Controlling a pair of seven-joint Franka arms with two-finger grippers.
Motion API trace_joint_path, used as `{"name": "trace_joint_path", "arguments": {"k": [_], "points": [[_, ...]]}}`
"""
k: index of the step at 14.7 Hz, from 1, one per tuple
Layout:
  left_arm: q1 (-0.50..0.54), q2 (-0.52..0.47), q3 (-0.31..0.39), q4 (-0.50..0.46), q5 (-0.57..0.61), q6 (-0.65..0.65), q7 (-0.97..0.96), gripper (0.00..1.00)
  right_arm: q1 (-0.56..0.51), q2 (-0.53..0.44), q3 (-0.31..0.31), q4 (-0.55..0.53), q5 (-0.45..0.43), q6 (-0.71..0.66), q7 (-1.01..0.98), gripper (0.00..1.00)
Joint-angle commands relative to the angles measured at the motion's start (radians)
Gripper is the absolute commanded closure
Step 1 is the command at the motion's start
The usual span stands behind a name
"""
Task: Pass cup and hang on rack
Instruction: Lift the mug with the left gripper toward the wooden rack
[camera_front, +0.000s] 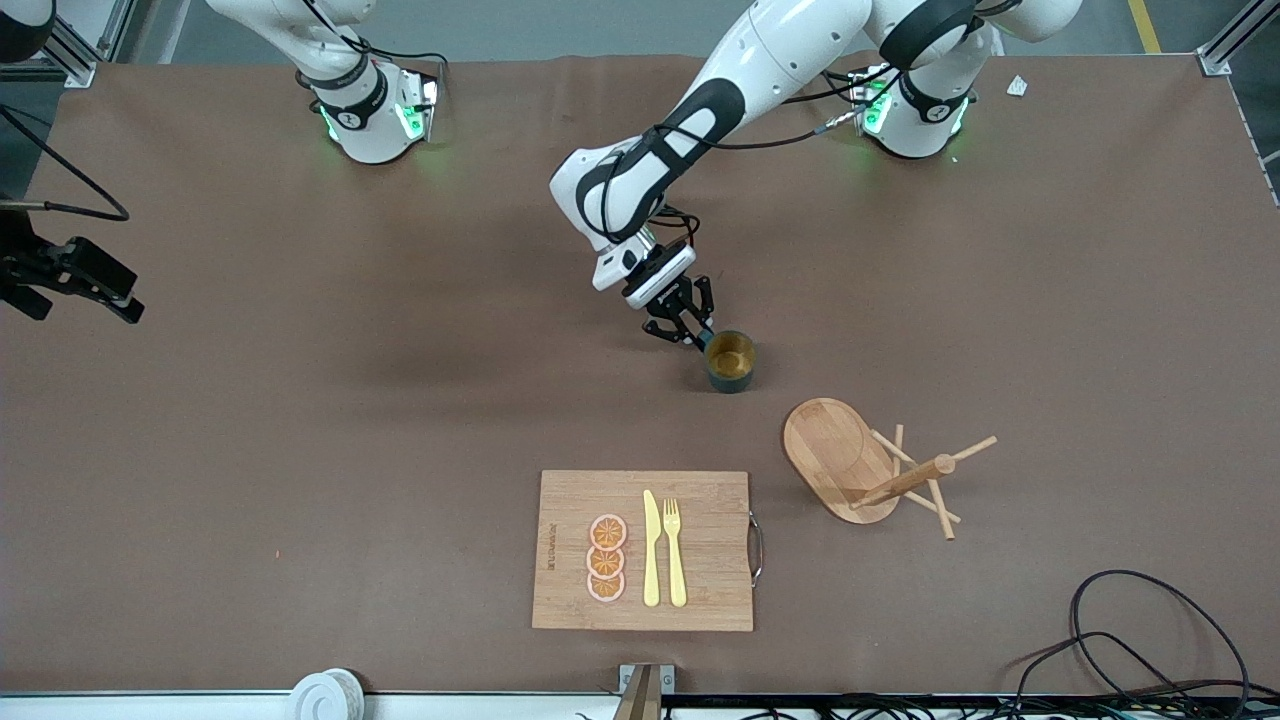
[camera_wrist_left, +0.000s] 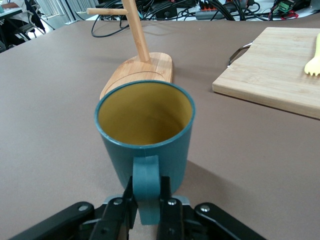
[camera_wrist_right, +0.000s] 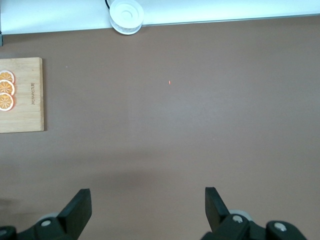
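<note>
The rack (camera_front: 850, 465) is standing toward the left arm's end of the table, the cup (camera_front: 730, 361) sitting just beside it. The left gripper (camera_wrist_left: 146, 206) is clamping the cup's handle (camera_wrist_left: 146, 181). The right gripper (camera_wrist_right: 148, 206) is waiting, fingers spread wide and holding nothing, over bare table.

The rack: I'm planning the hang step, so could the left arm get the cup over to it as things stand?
Probably yes. The left gripper is shut on the cup's handle, and only bare table lies between cup and rack.

Rack (camera_wrist_left: 137, 70) pegs intact, seemingly.
</note>
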Motion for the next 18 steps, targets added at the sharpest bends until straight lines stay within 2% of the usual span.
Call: {"name": "trace_joint_path", "arguments": {"k": [1, 5, 7, 9, 14, 18], "points": [[0.012, -0.009, 0.000, 0.075, -0.029, -0.007, 0.100, 0.99, -0.036, 0.005, 0.020, 0.027, 0.000, -0.015, 0.002, 0.00], [0.092, -0.070, -0.011, 0.216, -0.175, -0.007, 0.269, 0.99, -0.037, 0.005, 0.020, 0.027, 0.001, -0.014, 0.002, 0.00], [0.139, -0.113, -0.018, 0.284, -0.288, -0.004, 0.330, 0.99, -0.037, 0.005, 0.020, 0.027, 0.001, -0.014, 0.002, 0.00], [0.201, -0.180, -0.020, 0.295, -0.377, 0.021, 0.379, 0.99, -0.036, 0.005, 0.020, 0.027, 0.001, -0.015, 0.002, 0.00], [0.371, -0.346, -0.018, 0.295, -0.722, 0.068, 0.597, 1.00, -0.037, 0.005, 0.020, 0.027, 0.001, -0.014, 0.002, 0.00], [0.515, -0.394, -0.020, 0.309, -1.040, 0.125, 0.700, 1.00, -0.037, 0.005, 0.020, 0.027, 0.001, -0.014, 0.002, 0.00]]}}
